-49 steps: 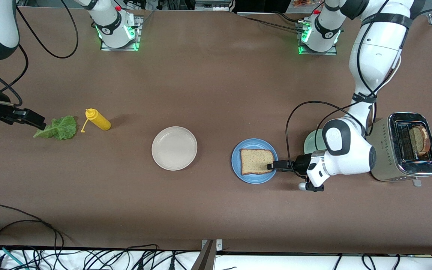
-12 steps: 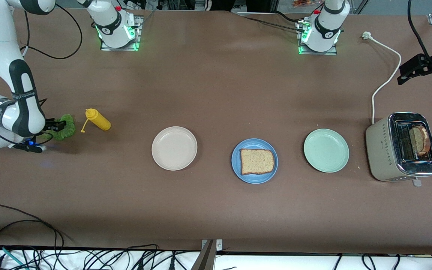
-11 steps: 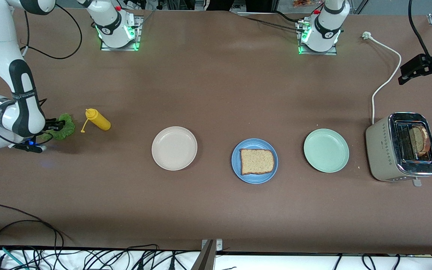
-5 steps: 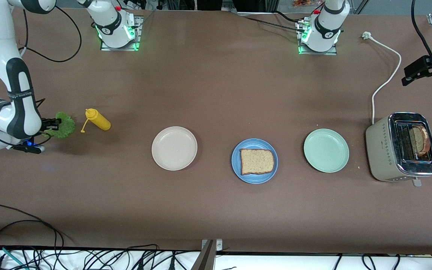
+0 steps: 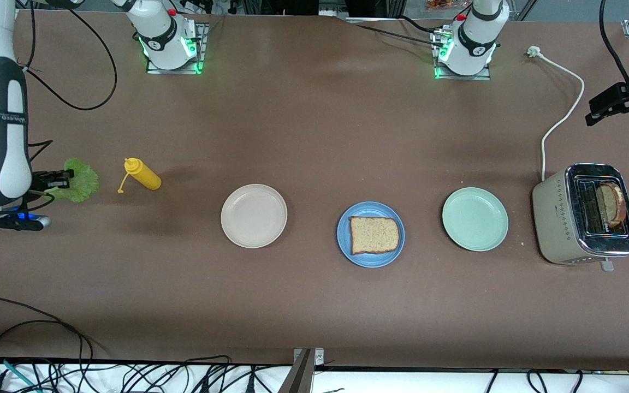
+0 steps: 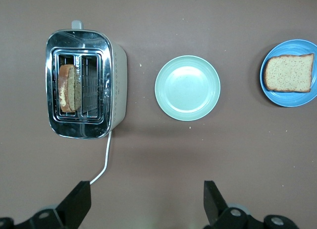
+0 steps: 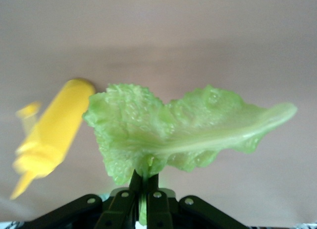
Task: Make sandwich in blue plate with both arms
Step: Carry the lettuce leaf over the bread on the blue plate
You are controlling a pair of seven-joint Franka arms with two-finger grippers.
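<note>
One brown bread slice (image 5: 374,235) lies on the blue plate (image 5: 345,244) near the table's middle; both show in the left wrist view (image 6: 289,73). A second slice (image 5: 612,204) stands in the toaster (image 5: 585,214). My right gripper (image 5: 64,176) is shut on the ruffled green lettuce leaf (image 5: 78,187) and holds it up in the air at the right arm's end of the table; the leaf (image 7: 168,135) fills the right wrist view above the fingers (image 7: 143,182). My left gripper (image 5: 595,112) is open and empty, high over the table at the left arm's end, by the toaster's white cord.
A yellow mustard bottle (image 5: 142,174) lies beside the lettuce. A beige plate (image 5: 254,215) and a mint-green plate (image 5: 475,219) flank the blue plate. The toaster's white cord (image 5: 560,116) runs toward the left arm's base. Cables hang along the table's near edge.
My right arm has lifted the lettuce off the table and carried it a little away from the mustard bottle. My left gripper has moved up from the blue plate to a place high near the toaster's cord.
</note>
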